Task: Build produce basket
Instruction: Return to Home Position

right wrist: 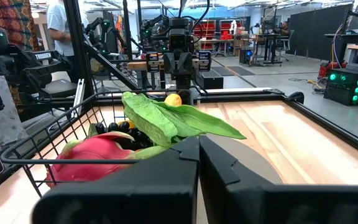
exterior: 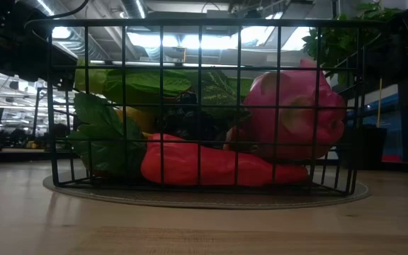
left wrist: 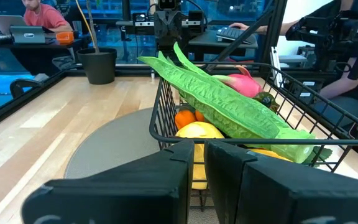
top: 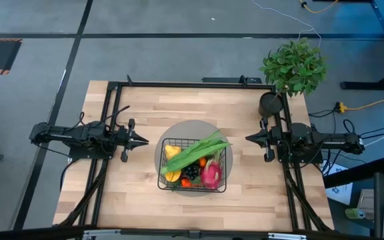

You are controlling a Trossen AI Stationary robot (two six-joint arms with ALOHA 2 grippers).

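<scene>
Looks past the left gripper [left wrist: 199, 152], its two dark fingers set close with only a thin slit between, onto the black wire basket [left wrist: 166, 134] just beyond. Shows a long green lettuce leaf [left wrist: 229, 106] lying slantwise over the load, with a pink dragon fruit [left wrist: 244, 85] behind it and an orange [left wrist: 184, 118] and a yellow fruit [left wrist: 197, 132] beneath. Finds the basket on a round grey mat [left wrist: 104, 155] on the wooden table [left wrist: 36, 124], with a black pot [left wrist: 98, 65] near the far edge.

Black wire basket [top: 193, 187] upright mid-table, produce [top: 210, 174] piled inside.
</scene>
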